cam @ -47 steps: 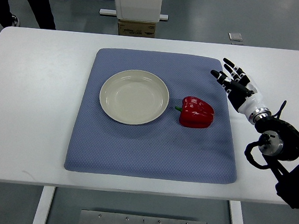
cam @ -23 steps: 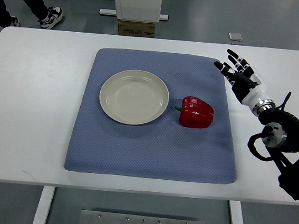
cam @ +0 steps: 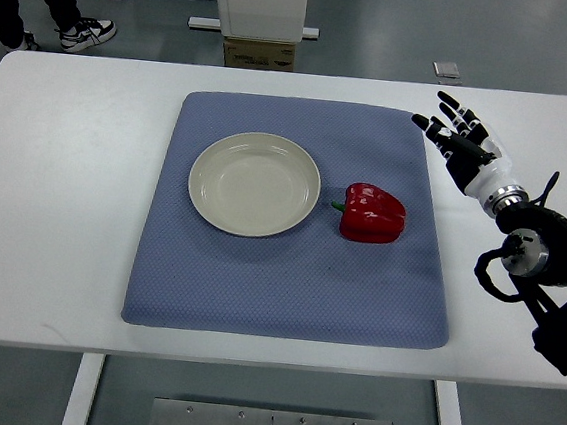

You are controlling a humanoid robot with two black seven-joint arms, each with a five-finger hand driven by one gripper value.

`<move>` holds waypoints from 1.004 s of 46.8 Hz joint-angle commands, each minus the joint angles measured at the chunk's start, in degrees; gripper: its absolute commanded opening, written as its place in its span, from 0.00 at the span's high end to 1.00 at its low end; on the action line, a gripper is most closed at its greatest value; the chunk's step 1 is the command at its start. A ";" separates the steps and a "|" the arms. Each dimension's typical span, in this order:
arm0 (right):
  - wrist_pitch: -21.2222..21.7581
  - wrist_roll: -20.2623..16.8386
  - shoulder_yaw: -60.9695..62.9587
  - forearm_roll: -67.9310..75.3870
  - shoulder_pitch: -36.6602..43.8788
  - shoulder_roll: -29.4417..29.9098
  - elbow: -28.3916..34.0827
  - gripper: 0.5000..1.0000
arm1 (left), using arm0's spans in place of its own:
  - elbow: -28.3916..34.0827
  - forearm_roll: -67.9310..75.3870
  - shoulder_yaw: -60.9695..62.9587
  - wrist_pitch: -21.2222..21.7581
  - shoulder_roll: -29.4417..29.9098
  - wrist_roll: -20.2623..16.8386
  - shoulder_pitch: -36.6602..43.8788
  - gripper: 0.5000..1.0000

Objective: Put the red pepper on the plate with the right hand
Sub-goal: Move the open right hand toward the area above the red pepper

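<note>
Top view, right hand (cam: 458, 139) fingers spread, beside red pepper (cam: 373, 213)

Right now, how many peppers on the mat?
1. The red pepper lies on the blue mat, just right of the empty plate, apart from the right hand. Nothing hidden.

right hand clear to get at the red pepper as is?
Probably yes. The right hand is open, over the blue mat's far right corner, and nothing lies between it and the red pepper. The plate sits on the pepper's other side.
</note>
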 commanded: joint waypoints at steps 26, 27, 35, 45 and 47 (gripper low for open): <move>6.06 -0.26 -1.51 -0.63 2.13 -1.48 0.23 0.00 | 0.00 -0.01 0.00 0.00 0.00 0.00 0.00 0.00; 6.06 -0.26 -1.95 -0.63 2.40 -1.48 0.23 0.00 | 0.00 -0.01 0.00 0.00 0.00 0.00 0.00 0.00; 6.33 0.00 -5.73 -0.72 3.54 -3.15 0.67 0.00 | 0.00 -0.01 0.00 0.00 0.00 0.00 0.00 0.00; 6.85 0.09 -8.98 -0.72 5.65 -4.99 0.67 0.00 | 0.00 -0.01 0.00 0.00 0.00 0.00 0.00 0.00; 7.47 0.09 -9.51 -0.72 6.00 -5.26 0.67 0.00 | 0.00 -0.01 0.00 0.00 0.00 0.00 0.00 0.00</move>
